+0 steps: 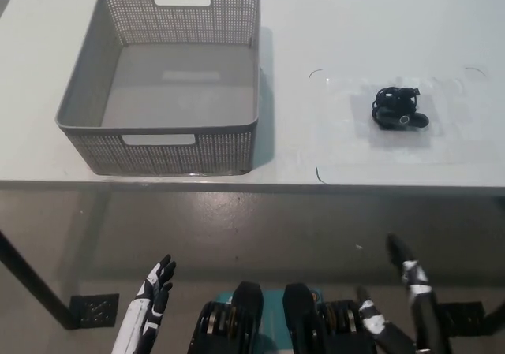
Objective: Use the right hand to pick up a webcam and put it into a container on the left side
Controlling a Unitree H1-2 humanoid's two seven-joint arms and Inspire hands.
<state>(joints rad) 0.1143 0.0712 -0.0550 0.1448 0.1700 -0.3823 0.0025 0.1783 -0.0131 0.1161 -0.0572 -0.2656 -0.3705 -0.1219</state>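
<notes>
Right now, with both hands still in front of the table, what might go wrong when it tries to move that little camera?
The webcam is small and its cable is bundled on top, so the black right hand might catch only the cable and let the camera dangle or drop.

The basket has tall walls, so a low carry could knock the near rim.

The white left hand rests low at the left, open, and seems out of the way.

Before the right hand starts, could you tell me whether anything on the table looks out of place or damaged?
Nothing stands out. The grey basket sits upright and empty on the left; the black webcam lies with its cable bundled on the right. Both hands are open in front of the table edge.
</notes>
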